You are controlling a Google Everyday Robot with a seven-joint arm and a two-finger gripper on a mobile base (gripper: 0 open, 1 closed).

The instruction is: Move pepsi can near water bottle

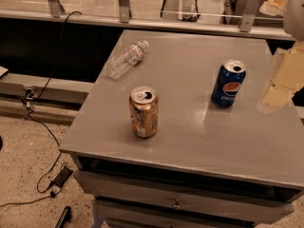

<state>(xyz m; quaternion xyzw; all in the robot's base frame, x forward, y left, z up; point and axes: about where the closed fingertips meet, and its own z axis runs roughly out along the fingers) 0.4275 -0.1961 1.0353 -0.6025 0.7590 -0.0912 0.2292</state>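
Note:
The pepsi can [228, 84] stands upright on the right part of the grey table [190, 127], dark blue with a round logo and a silver top. The water bottle [125, 59] lies on its side near the table's far left corner, clear, with a white cap pointing to the back right. My gripper [280, 82] shows as a pale yellowish shape at the right edge of the camera view, to the right of the pepsi can and apart from it. It holds nothing that I can see.
A gold-brown can [143, 111] stands upright near the table's front left, between the bottle and the front edge. The table has a drawer [175, 201] below. Cables [42, 127] lie on the floor at left. A railing with glass [142, 4] runs behind the table.

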